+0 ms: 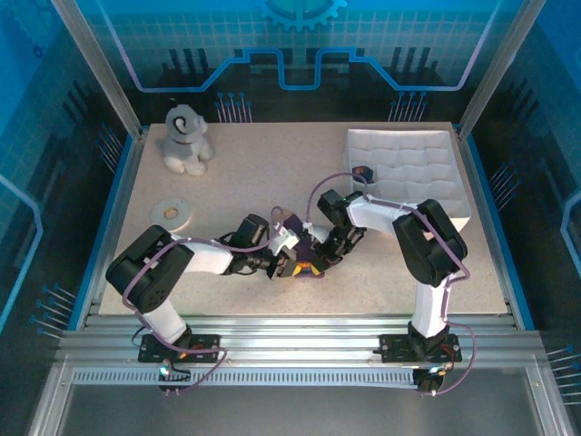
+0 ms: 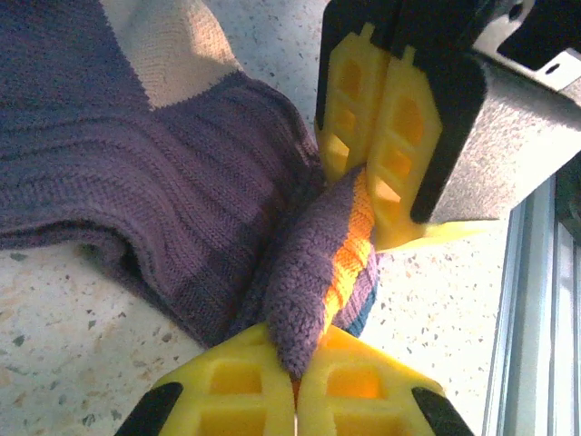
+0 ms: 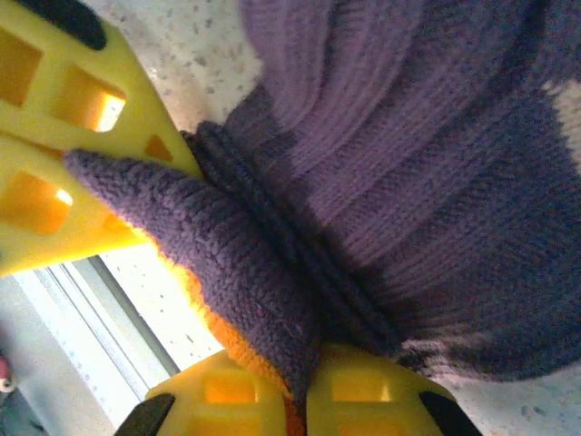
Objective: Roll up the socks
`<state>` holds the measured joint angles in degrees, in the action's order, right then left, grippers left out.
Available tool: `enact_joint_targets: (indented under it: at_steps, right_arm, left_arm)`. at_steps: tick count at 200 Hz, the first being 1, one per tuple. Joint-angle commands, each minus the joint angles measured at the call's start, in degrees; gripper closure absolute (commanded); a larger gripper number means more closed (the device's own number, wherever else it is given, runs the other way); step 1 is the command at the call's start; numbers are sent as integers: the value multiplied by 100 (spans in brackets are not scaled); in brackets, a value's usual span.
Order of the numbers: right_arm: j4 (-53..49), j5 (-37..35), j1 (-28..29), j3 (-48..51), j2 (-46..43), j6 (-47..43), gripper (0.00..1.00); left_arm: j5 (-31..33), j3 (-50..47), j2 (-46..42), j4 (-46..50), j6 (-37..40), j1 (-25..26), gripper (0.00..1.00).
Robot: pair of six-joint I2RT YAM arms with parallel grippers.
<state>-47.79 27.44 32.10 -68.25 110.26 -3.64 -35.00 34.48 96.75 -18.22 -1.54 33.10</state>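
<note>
From above, the socks [image 1: 307, 262] sit bunched midway along the bench's [image 1: 236, 173] front edge, between the left gripper [image 1: 284, 263] and the right gripper [image 1: 322, 254]. In the left wrist view, both grippers' yellow latticed fingers [image 2: 227, 395] are clenched on one fuzzy purple, orange-edged fold. The right wrist view shows the same pinch beside ribbed knit.

1 grey-white plush dog [image 1: 186, 138] sits near the far left corner of the table [image 1: 263, 173]. 1 flat white ring [image 1: 171, 212] lies by the left edge, nearer than the dog and apart from it. A white quilted tray [image 1: 418, 168] fills the far right corner, with a small dark object [image 1: 363, 171] at its left rim.
</note>
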Motion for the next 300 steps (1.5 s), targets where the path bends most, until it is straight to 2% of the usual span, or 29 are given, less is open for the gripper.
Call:
enact_joint_targets:
  at_steps: [1, 25, 50, 73, 109, 121, 131, 154, 174, 208, 228, 261, 300]
  right_arm:
    - [-292, -1001, -25, -119, 491, 518, 100]
    - [-506, -1319, -16, -325, 762, 668, 100]
    - [-636, -1605, 14, -463, 921, 740, 100]
    - [-745, -1831, 82, -540, 1062, 738, 100]
    - [-820, -2048, 216, -602, 1266, 742, 100]
    - [-837, -2058, 242, -611, 1345, 742, 100]
    - [-822, -2080, 275, -611, 1388, 743, 100]
    - [-802, -2089, 316, -619, 1410, 751, 100]
    - [-811, -2076, 320, -653, 1419, 708, 100]
    - [-931, -2008, 305, -790, 1529, 609, 100]
    - [-990, -1962, 273, -852, 1583, 576, 99]
    - [-1083, -1948, 237, -948, 1627, 536, 99]
    - [-1112, -1918, 235, -993, 1613, 487, 97]
  left_arm:
    - [68, 32, 260, 513, -118, -24, 100]
    - [169, 50, 280, 548, -105, -22, 100]
    - [304, -72, 72, 506, -20, 0, 87]
    - [533, -229, -518, 525, 227, 68, 77]
    - [911, -91, -1608, 1271, 952, 176, 72]
    - [1241, 21, -1987, 1655, 1276, 257, 71]
    - [1403, -34, -2311, 1605, 1460, 344, 70]
    - [2237, -79, -2882, 1679, 2366, 893, 65]
    - [2903, 10, -3024, 1917, 3176, 1274, 66]
    - [3780, 12, -2868, 1854, 4443, 1886, 68]
    - [3865, 115, -2544, 1795, 4841, 2059, 69]
    - [3828, 404, -1934, 1504, 5023, 2104, 69]
    - [3797, 863, -1131, 1460, 4711, 2036, 70]
